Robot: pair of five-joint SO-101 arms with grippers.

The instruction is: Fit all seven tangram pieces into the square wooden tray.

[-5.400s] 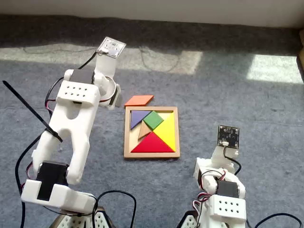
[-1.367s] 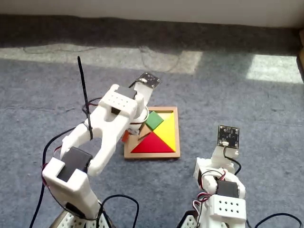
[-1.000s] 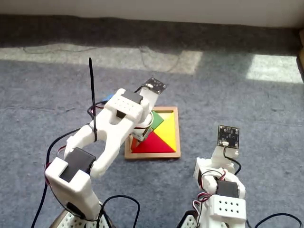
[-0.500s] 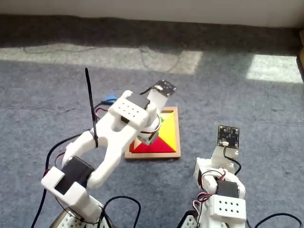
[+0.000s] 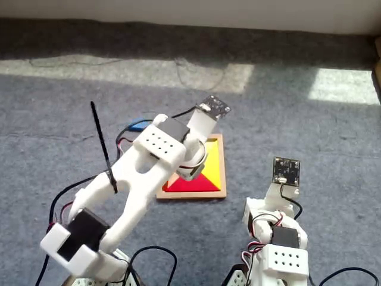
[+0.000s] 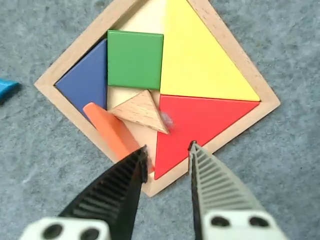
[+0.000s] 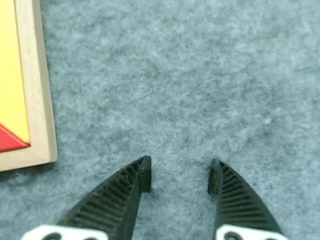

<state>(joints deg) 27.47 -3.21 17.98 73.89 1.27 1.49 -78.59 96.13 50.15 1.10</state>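
Observation:
The square wooden tray [image 6: 240,62] lies under my left gripper [image 6: 167,150], which is open with nothing between its fingers. The tray holds a yellow triangle [image 6: 200,55], a red triangle [image 6: 195,122], a green square [image 6: 135,59], a dark blue triangle [image 6: 85,82] and a small wooden triangle [image 6: 137,110]. The orange piece [image 6: 112,132] lies along the tray's rim beside one fingertip, and I cannot tell whether it sits flat. A light blue piece [image 5: 138,125] lies on the carpet behind the left arm [image 5: 158,149]. My right gripper [image 7: 180,167] is open over bare carpet beside the tray's corner [image 7: 42,100].
Grey carpet surrounds the tray [image 5: 221,167]. In the high view the left arm covers the tray's left half, and the right arm [image 5: 277,238] sits at the front right. Cables trail along the carpet at the back.
The left arm swung from the back left over the tray, carrying the orange piece from behind the tray into it. The light blue piece has come into sight. The right arm kept still.

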